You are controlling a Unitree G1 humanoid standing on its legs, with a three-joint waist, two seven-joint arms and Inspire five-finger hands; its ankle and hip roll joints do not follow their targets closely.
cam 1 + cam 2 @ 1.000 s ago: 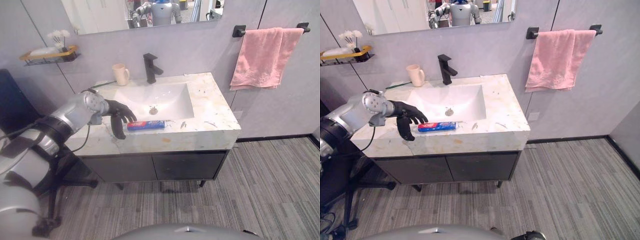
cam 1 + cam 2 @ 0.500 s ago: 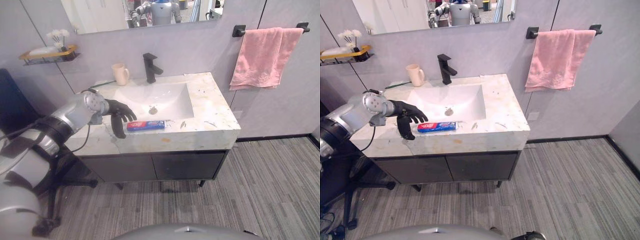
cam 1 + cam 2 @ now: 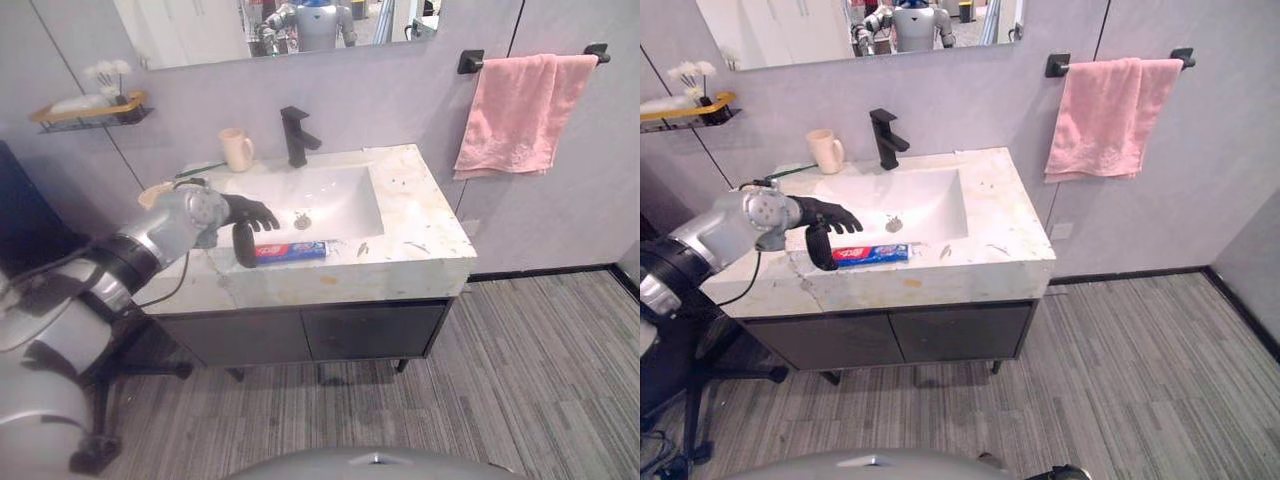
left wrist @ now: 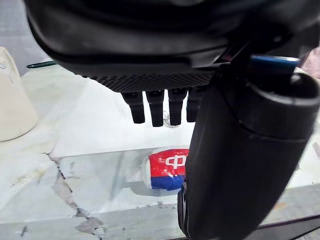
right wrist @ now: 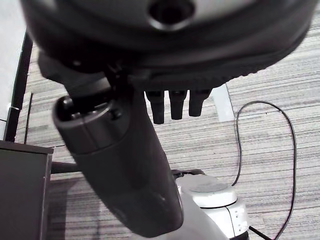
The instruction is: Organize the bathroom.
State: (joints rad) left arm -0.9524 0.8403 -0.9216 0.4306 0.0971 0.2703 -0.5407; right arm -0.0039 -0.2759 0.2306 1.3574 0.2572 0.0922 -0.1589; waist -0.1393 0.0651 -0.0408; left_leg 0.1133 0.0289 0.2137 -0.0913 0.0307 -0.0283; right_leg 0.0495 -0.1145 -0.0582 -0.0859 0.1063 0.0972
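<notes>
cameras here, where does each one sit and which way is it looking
Left and right eye views: on the head, looking down at the sink counter; left arm enters from the left, left hand open above the toothpaste tube.
Left wrist view: on the left wrist, looking past its fingers at the same tube and cup.
Right wrist view: on the right wrist, right hand open, facing the floor.

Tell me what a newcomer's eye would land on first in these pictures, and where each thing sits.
First, the red, white and blue toothpaste tube lying on the front edge of the pale marble vanity counter, with the robot's dark left hand at its left end, fingers spread open above it. Next, the pink towel hanging from the black wall bar on the right. The cream mug stands beside the black tap behind the white basin.
</notes>
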